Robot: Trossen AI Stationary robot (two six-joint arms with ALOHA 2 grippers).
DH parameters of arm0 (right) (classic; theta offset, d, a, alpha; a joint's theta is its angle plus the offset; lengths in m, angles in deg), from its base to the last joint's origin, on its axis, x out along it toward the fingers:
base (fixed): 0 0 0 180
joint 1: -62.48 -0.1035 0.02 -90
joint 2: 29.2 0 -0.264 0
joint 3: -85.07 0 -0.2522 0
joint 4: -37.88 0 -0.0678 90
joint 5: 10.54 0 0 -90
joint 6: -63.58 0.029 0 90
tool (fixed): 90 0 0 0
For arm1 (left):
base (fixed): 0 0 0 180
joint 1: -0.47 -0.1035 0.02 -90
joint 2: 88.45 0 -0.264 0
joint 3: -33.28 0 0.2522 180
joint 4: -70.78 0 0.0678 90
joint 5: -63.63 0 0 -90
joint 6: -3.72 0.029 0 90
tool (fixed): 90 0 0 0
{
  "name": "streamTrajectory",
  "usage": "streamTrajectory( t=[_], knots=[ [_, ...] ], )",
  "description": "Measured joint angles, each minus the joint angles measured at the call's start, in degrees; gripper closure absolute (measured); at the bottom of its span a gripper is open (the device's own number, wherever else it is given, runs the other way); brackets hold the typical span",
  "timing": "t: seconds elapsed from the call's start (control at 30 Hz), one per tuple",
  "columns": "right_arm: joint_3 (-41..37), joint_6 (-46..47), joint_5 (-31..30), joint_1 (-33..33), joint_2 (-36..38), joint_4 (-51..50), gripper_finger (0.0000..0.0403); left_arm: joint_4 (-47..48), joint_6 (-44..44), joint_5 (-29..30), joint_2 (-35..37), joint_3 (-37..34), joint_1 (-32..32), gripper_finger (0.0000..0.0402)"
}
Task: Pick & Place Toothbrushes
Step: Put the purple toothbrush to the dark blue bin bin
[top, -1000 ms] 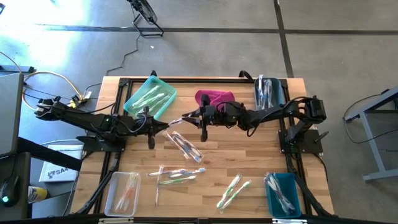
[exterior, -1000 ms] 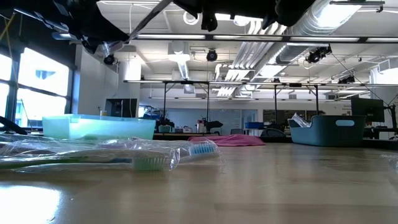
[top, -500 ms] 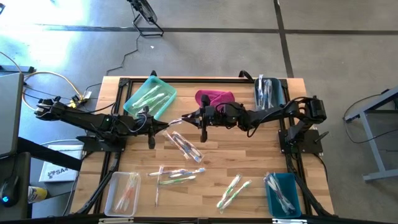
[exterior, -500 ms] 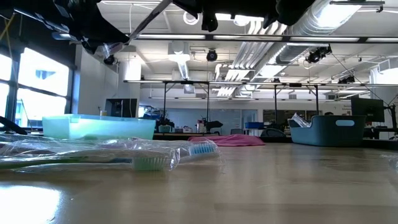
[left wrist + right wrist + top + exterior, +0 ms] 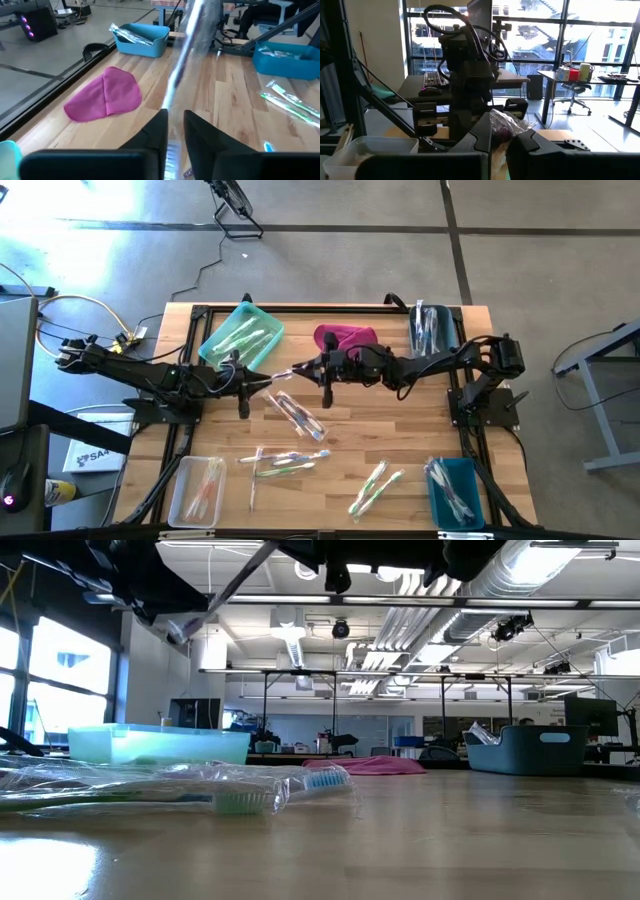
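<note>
Mid-task: bins at 11, 1, 5 and 7 o'clock held toothbrushes, several lay loose at 6; right gripper pinched one mid-table, left gripper narrow, seemingly letting go.

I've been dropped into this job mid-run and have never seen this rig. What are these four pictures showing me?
It is a table robot with two dark arms, each ending in a two-finger gripper. One picture looks straight down from above, one looks level across the tabletop, and one camera rides on each wrist.

The arms meet mid-table. The right gripper is shut on one end of a wrapped toothbrush, and the left gripper is at its other end.

On the wooden table lie loose toothbrushes, a magenta cloth, a teal tray, two blue bins and a clear bin. All the containers already hold toothbrushes.
</note>
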Motion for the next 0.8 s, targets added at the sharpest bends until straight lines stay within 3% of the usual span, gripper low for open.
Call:
streamTrajectory(
  t=[0.43,0.6,0.8],
  knots=[
    [0.0,0.0,-1.5,0.1,0.0,-0.2,0.0385,0.0,0.6,0.1,0.0,0.0,0.0,0.0231],
    [0.0,0.0,-1.5,0.0,0.0,-0.1,0.0385,0.0,3.2,0.4,0.0,0.0,0.0,0.0216],
    [0.0,0.0,-1.4,0.0,0.0,-0.2,0.0385,0.1,0.0,-0.5,0.0,0.0,0.0,0.0215]
  ],
)
